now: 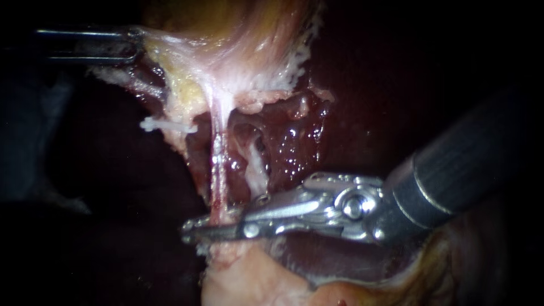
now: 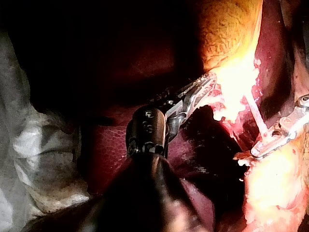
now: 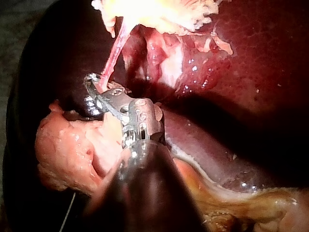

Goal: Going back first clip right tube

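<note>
Endoscope shows right claw (image 1: 191, 230) clenching tube (image 1: 218, 153); left wrist view, left claw (image 2: 206, 84) grasping gallbladder (image 2: 227, 29).

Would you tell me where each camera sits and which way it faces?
Endoscope: close to tissue, facing the thin pink tube; left instrument enters left, right instrument right.
Left wrist: on left arm, looking along its shaft to pale yellow tissue its jaws grip.
Right wrist: on right arm, looking along its shaft to the tube.
All share tube, right instrument.
</note>
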`<action>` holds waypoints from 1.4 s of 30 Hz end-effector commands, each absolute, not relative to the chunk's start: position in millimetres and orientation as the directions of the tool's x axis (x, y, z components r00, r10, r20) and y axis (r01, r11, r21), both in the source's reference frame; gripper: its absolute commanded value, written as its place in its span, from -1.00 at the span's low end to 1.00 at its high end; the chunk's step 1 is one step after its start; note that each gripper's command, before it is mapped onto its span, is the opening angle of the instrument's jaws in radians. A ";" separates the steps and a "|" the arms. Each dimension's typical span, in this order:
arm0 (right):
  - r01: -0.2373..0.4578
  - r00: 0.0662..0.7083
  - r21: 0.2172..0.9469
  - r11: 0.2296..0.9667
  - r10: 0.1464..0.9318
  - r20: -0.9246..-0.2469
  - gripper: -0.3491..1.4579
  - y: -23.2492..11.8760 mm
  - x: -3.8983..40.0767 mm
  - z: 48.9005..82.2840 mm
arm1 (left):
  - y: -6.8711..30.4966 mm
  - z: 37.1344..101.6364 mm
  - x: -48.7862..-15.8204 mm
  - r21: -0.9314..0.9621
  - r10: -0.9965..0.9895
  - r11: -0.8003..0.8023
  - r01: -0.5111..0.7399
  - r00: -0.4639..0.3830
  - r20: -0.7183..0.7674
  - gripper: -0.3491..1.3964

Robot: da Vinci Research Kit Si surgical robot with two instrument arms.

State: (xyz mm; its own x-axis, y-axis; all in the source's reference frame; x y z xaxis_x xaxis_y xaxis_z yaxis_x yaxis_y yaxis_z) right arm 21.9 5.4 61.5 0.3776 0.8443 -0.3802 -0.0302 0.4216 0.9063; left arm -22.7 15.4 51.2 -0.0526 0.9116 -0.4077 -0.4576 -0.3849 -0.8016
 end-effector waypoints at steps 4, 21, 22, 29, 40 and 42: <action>-0.010 0.388 0.910 0.414 0.840 -0.378 -1.00 5.4 21.8 61.5 | 15.4 51.2 -22.7 -0.801 0.911 -0.385 -0.458 -0.053 -0.408 -1.00; 0.006 0.352 0.770 0.638 0.720 -0.598 -0.08 5.6 22.3 66.0 | 15.2 51.4 -22.9 -0.802 0.913 -0.380 -0.460 -0.049 -0.405 -1.00; 0.003 0.366 0.737 0.676 0.685 -0.630 -0.08 5.8 22.0 66.2 | 15.1 51.4 -22.9 -0.802 0.913 -0.380 -0.460 -0.049 -0.405 -1.00; 0.003 0.413 0.579 0.815 0.527 -0.743 -0.06 6.5 19.1 66.3 | 15.1 51.4 -22.9 -0.802 0.913 -0.380 -0.460 -0.049 -0.405 -1.00; 0.066 0.406 0.455 0.888 0.392 -0.825 -0.06 8.3 10.1 62.8 | 15.1 51.4 -22.9 -0.802 0.913 -0.381 -0.460 -0.049 -0.405 -1.00; 0.067 0.406 0.438 0.896 0.377 -0.833 -0.06 8.8 8.5 62.1 | 15.1 51.4 -22.8 -0.802 0.913 -0.381 -0.460 -0.049 -0.405 -1.00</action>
State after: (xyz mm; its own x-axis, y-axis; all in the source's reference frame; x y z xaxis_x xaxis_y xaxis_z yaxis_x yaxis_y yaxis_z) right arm 7.9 8.9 61.9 0.4061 0.3729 -0.8343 0.0650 0.8988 0.4334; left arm -22.9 15.1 51.4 -0.0491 0.9131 -0.4047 -0.4603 -0.3803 -0.8022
